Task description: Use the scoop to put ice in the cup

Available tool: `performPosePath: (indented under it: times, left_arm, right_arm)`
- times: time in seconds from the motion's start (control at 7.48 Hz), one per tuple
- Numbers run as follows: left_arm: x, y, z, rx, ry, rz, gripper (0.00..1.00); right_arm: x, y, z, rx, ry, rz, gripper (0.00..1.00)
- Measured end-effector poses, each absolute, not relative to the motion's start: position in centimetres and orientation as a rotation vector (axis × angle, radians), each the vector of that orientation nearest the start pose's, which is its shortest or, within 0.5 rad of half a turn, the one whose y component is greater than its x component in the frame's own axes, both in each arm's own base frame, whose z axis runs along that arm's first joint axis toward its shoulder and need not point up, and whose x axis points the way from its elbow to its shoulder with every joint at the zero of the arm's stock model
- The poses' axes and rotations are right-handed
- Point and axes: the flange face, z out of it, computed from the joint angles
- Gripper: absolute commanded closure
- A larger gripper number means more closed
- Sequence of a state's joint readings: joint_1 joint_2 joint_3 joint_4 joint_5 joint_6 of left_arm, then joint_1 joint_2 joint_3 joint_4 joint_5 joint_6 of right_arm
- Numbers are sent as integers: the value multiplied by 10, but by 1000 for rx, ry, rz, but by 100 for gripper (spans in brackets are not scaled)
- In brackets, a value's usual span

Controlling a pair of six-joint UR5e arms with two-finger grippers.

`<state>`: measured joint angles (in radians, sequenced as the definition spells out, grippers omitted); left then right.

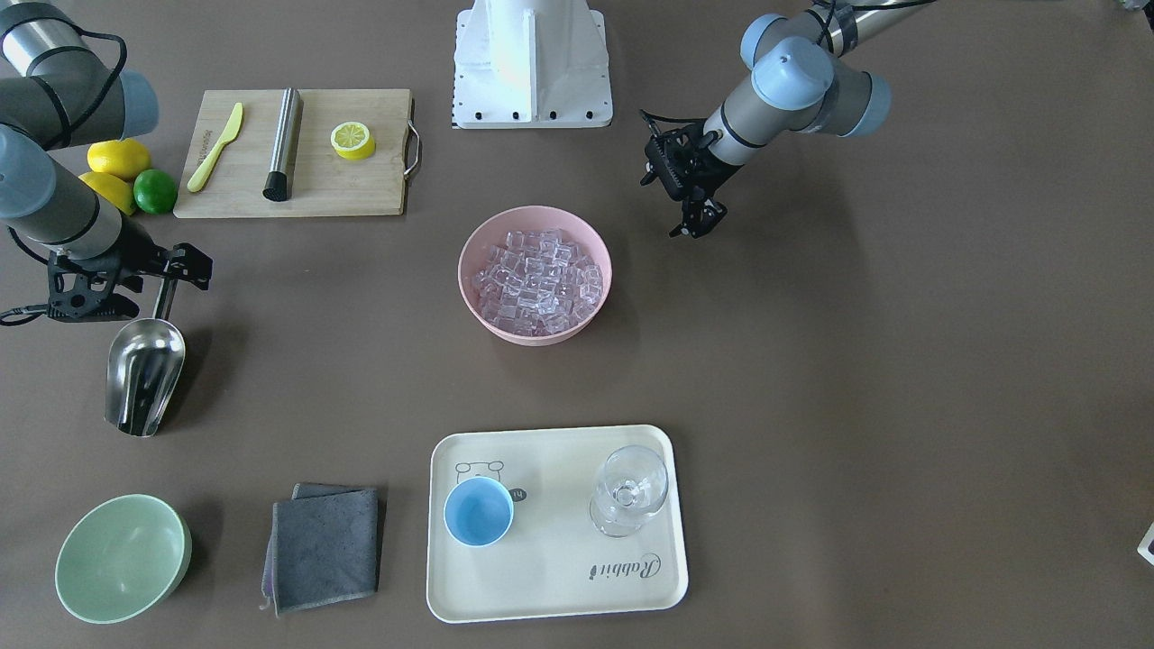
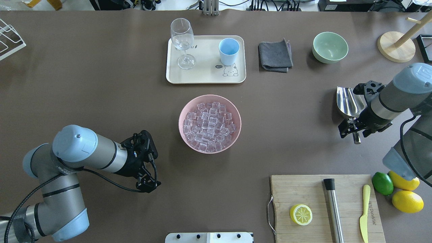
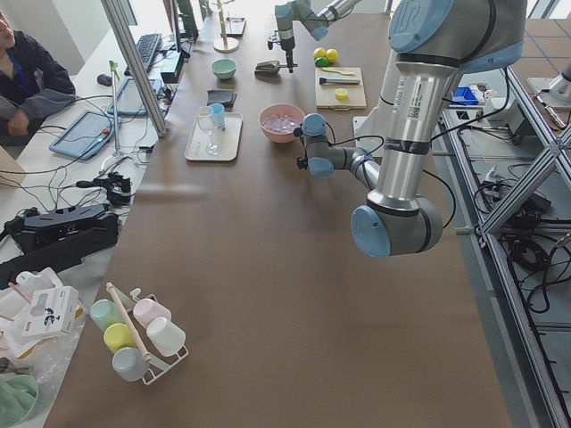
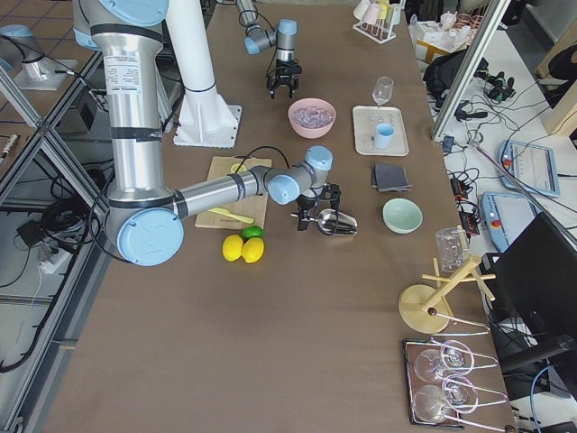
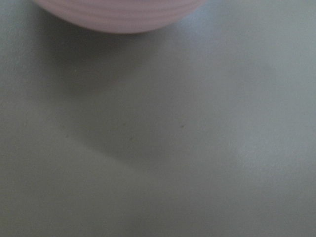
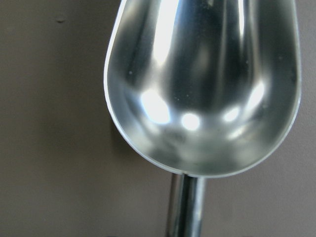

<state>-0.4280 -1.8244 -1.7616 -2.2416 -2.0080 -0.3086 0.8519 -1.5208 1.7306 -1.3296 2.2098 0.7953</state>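
The steel scoop point(image 1: 144, 374) lies on the table at my right side, also in the overhead view point(image 2: 349, 103); its empty trough fills the right wrist view point(image 6: 202, 89). My right gripper point(image 1: 167, 287) stands over its handle, jaws open on either side. The ice point(image 1: 538, 281) fills a pink bowl point(image 1: 462, 270) at the table's middle. The light-blue cup point(image 1: 478, 511) stands empty on a cream tray point(image 1: 550, 577). My left gripper point(image 1: 696, 225) is open and empty, hovering beside the pink bowl point(image 5: 118, 12).
A clear stemmed glass point(image 1: 629, 491) shares the tray. A grey cloth point(image 1: 325, 545) and a pale green bowl point(image 1: 122, 559) lie between tray and scoop. A cutting board point(image 1: 361, 189) holds a lemon half, a yellow knife and a steel cylinder point(image 1: 282, 144); lemons and a lime point(image 1: 155, 191) lie beside it.
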Motion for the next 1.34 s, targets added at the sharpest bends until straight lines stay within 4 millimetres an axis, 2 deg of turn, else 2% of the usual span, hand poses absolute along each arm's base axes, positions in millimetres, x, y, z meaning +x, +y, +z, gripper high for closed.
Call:
performPosePath:
  times: [0.27,0.53,0.67,0.94,1.2,1.34]
  left_arm:
    - [500,-325,332,625,1083,973,2]
    - [503,-327,320,653,1090,973,2]
    - [508,-329,318,661,1090,973,1]
    - [510,-346,323,684,1070,947,1]
    - [509,-380,327,736,1038,942,2]
    - [511,-394,327,787,1007,1000,2]
  right_arm:
    - [-299,-454,531,-117,-757,-66,100]
    - [-296,-451,531,-121,-764,-70,100]
    - [-292,-448,523,-118,-775,-74,100]
    - [-271,-438,480,-105,-774,-78,100]
    - [-247,-434,433,-36,-787,-142,100]
    - [-241,-437,420,10,-795,-195,100]
